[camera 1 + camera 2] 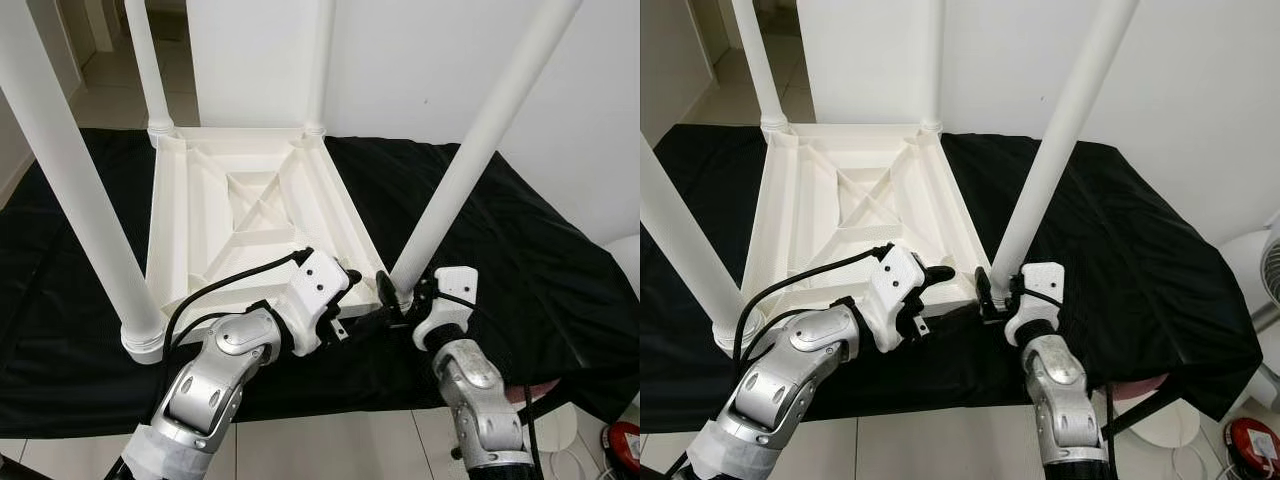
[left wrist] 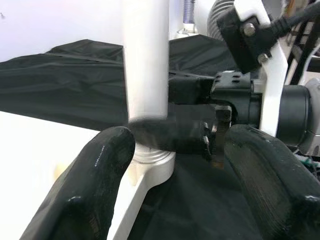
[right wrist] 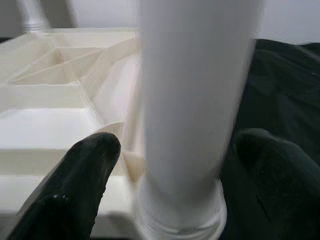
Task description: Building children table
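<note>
Seating last leg (image 1: 470, 160) in upturned tabletop (image 1: 250, 215) | right gripper (image 1: 395, 292) fingers astride leg base, grip uncertain | left gripper (image 1: 345, 285) open beside socket, bracing corner

Both arms bent inward, left tool (image 1: 352, 283) spread; right tool (image 1: 398, 296) spread
</note>
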Controlling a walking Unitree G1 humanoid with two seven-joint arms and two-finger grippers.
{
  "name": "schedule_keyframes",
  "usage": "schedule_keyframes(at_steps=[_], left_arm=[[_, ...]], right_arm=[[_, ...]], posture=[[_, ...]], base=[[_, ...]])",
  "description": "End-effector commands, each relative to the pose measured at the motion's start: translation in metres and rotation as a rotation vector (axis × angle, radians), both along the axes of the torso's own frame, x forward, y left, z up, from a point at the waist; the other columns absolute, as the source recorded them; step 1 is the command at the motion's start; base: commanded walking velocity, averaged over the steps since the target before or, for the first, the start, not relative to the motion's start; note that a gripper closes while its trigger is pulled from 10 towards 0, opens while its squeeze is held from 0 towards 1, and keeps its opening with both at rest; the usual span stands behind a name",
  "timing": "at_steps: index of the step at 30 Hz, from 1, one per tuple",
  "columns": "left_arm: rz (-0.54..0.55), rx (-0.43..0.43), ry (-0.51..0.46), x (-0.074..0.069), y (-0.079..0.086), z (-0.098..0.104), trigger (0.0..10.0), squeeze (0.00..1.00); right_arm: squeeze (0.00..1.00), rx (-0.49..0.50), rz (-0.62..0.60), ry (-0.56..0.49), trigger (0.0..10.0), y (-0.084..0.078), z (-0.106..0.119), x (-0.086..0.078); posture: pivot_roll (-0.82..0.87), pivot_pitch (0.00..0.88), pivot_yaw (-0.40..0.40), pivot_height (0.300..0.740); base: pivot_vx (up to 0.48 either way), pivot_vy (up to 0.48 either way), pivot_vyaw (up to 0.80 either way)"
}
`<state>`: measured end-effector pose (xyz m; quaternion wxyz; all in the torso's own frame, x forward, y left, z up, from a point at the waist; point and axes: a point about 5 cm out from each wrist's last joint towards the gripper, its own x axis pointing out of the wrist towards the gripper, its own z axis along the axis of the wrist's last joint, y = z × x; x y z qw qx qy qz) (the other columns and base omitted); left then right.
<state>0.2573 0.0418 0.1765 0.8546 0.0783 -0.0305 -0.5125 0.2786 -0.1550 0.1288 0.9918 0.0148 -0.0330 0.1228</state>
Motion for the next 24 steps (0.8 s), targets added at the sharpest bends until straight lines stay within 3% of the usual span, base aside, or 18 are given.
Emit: schedule_keyframes(at_steps=[1,6,10,24], left_arm=[[0.069,0.001,-0.012,0.007,0.005,0.0,10.0,0.0],[0.078,0.003,-0.018,0.009,0.007,0.002,10.0,0.0],[0.071,0.01,-0.025,0.009,0.006,0.002,10.0,0.0],[0.071,0.032,-0.04,0.008,0.008,0.003,10.0,0.0]], right_arm=[[0.0,-0.023,0.04,-0.007,10.0,-0.012,0.0,0.0],[0.0,-0.104,0.18,-0.011,10.0,-0.03,0.005,0.013],[0.0,-0.132,0.247,0.004,10.0,-0.032,0.004,0.024],[0.0,-0.215,0.492,0.072,10.0,-0.012,-0.002,0.056]], posture=[[-0.04,0.0,-0.089,0.74],[-0.05,0.0,-0.083,0.74],[-0.04,0.0,-0.086,0.74],[0.0,0.0,-0.081,0.74]], base=[[0.0,0.0,0.0],[0.0,0.0,0.0],[0.0,0.0,0.0],[0.0,0.0,0.0]])
